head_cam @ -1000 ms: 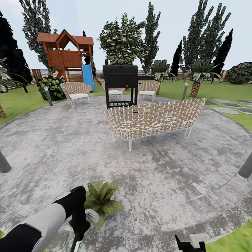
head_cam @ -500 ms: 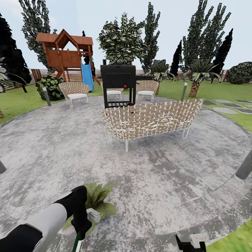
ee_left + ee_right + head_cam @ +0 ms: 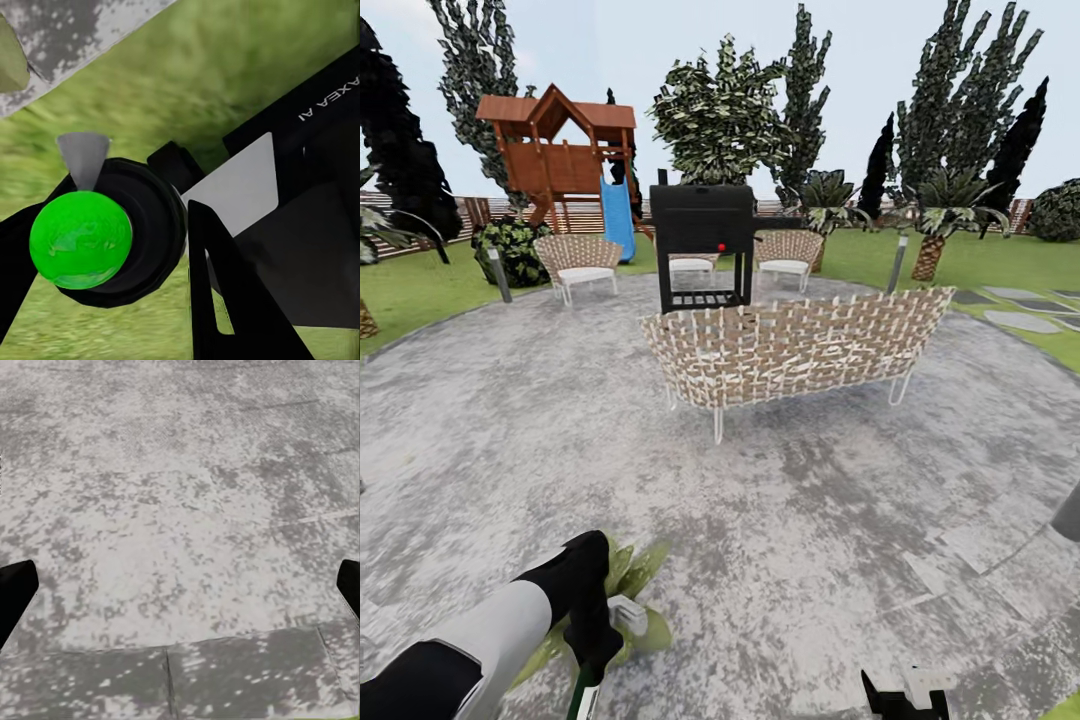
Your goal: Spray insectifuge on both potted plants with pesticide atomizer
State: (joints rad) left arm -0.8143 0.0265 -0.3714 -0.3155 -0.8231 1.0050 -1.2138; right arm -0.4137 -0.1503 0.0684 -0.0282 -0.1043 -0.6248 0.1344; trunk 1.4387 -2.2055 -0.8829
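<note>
Base rolling fwd, potted plant [image 3: 628, 575] sliding under left arm.
Left gripper [image 3: 112, 247] clamping atomizer [image 3: 81, 238]; right gripper [image 3: 180, 585] fingers spread wide, holding nothing; plant now nearer for spraying.

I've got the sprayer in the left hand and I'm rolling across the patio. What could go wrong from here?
1. The potted plant sits low beside the left gripper, partly hidden by the arm; rolling on could knock it or leave it out of view before it is sprayed.
2. Only a thin stem of the pesticide atomizer shows in the head view, so its nozzle direction is hard to judge and spray may miss the leaves.
3. The wicker sofa stands ahead on the patio.
</note>
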